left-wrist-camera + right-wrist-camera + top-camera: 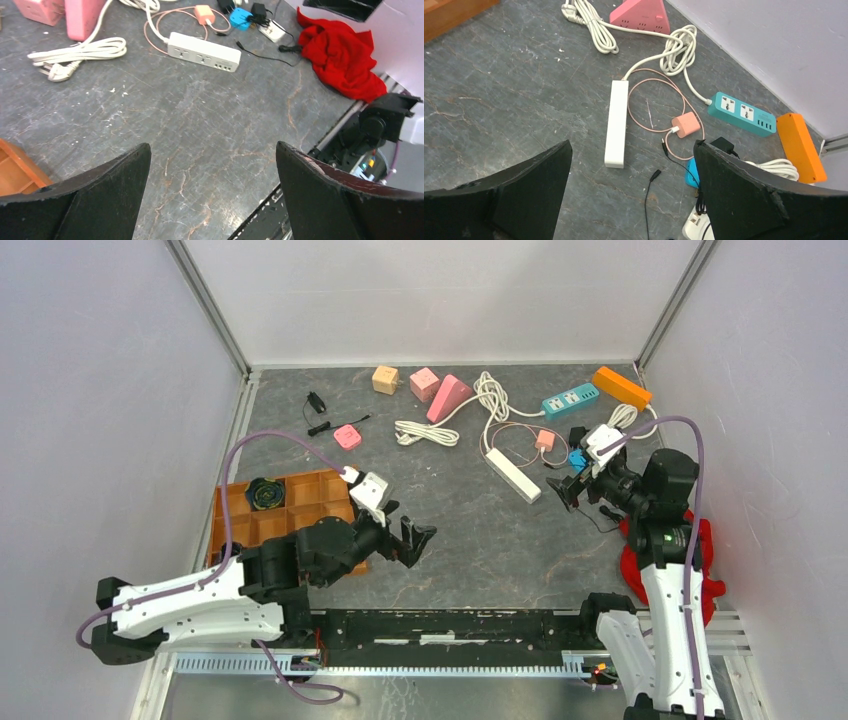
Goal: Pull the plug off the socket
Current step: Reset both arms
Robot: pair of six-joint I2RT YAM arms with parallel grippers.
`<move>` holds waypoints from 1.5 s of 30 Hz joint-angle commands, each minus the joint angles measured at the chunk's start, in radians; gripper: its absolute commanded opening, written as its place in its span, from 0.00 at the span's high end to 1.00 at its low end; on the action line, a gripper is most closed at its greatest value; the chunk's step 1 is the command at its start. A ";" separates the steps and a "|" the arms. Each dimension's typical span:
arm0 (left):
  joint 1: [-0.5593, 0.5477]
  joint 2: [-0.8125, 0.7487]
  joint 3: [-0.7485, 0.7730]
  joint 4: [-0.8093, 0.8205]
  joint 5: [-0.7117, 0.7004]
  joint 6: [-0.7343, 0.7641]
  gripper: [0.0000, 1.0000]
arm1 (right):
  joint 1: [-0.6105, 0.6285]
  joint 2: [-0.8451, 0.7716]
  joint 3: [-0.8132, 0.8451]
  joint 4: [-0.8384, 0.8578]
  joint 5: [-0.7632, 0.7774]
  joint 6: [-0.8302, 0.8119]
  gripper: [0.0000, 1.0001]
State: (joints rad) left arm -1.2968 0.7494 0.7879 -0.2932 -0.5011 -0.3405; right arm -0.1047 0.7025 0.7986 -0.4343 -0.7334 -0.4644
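A dark grey stone-patterned table (pixel 480 540) fills the workspace, walled in white on three sides. The left arm reaches in high from the near left edge. Its left gripper (pixel 212 149) hangs over bare tabletop with the fingers spread wide and nothing between them. The right arm stands at the right side, and the right gripper (pixel 632 145) is also spread wide and empty, held above a cluster of cords. A wooden compartment tray (pixel 300 480) lies on the left beside the left arm, with a dark coiled item in one rear cell. A red cloth (pixel 340 55) is crumpled by the right arm's base. Toward the back lie a white power strip (pixel 616 122), a teal power strip (pixel 741 112), an orange power strip (pixel 801 145) and a pink wedge-shaped power strip (pixel 639 12). A small pink adapter (pixel 686 124) sits inside a loop of thin pink cable. The black plug (pixel 724 145) sits right against a blue socket block (pixel 240 17), just ahead of the right fingers. Whether it is seated cannot be told. A white socket block (pixel 272 31) lies just beside them.
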 commanded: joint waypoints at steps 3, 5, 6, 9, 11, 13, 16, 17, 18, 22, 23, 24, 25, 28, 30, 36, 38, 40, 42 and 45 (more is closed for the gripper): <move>0.089 -0.025 0.017 0.083 -0.092 0.045 0.00 | 0.001 -0.033 -0.018 0.064 -0.008 0.104 0.02; 0.225 -0.006 0.046 0.075 0.017 0.045 0.00 | 0.003 -0.036 -0.021 0.063 -0.034 0.103 0.02; 0.331 0.010 0.054 0.079 0.101 0.038 0.00 | 0.002 -0.039 -0.023 0.070 -0.050 0.115 0.02; 0.668 0.048 0.056 0.118 0.357 -0.012 0.00 | -0.001 -0.054 -0.032 0.094 -0.018 0.145 0.02; 0.855 0.081 0.070 0.125 0.504 -0.051 0.00 | -0.001 -0.063 -0.036 0.092 0.090 0.169 0.02; 1.004 0.108 0.095 0.118 0.641 -0.081 0.00 | -0.001 -0.069 -0.042 0.098 0.143 0.172 0.02; 1.102 0.100 0.122 0.077 0.689 -0.074 0.00 | -0.001 -0.067 -0.038 0.123 0.102 0.204 0.02; 1.103 0.079 0.120 0.069 0.678 -0.064 0.00 | -0.001 -0.062 -0.033 0.134 0.093 0.216 0.02; 1.104 0.055 0.116 0.065 0.667 -0.055 0.00 | -0.001 -0.054 -0.025 0.141 0.097 0.224 0.02; 1.104 -0.019 0.118 0.014 0.639 -0.023 0.00 | -0.001 -0.027 0.000 0.165 0.070 0.244 0.02; 1.104 -0.021 0.125 -0.002 0.633 -0.011 0.00 | -0.001 -0.021 0.006 0.177 0.056 0.260 0.02; 1.104 -0.020 0.132 -0.017 0.633 -0.001 0.00 | -0.001 -0.015 0.011 0.187 0.046 0.275 0.02; 1.104 -0.015 0.138 -0.028 0.635 0.008 0.00 | -0.001 -0.009 0.018 0.198 0.041 0.290 0.02; 1.104 -0.005 0.148 -0.045 0.657 0.026 0.00 | -0.003 -0.001 0.028 0.222 0.050 0.328 0.02; 1.104 0.002 0.153 -0.052 0.674 0.034 0.00 | -0.006 -0.003 0.028 0.226 0.059 0.331 0.02; 1.104 0.017 0.157 -0.063 0.688 0.059 0.00 | -0.007 0.000 0.047 0.226 0.076 0.336 0.02; 1.104 0.019 0.157 -0.063 0.693 0.063 0.00 | -0.007 0.005 0.058 0.231 0.087 0.336 0.02; 1.104 0.018 0.154 -0.062 0.697 0.066 0.00 | -0.007 0.011 0.065 0.235 0.093 0.337 0.02; 1.104 0.015 0.151 -0.062 0.698 0.068 0.00 | -0.007 0.013 0.067 0.240 0.094 0.337 0.02; 1.104 0.009 0.142 -0.060 0.698 0.073 0.00 | -0.009 0.012 0.063 0.241 0.100 0.337 0.02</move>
State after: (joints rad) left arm -0.1978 0.7750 0.9100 -0.3660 0.1688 -0.3237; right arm -0.1078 0.7120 0.8246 -0.2329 -0.6529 -0.1425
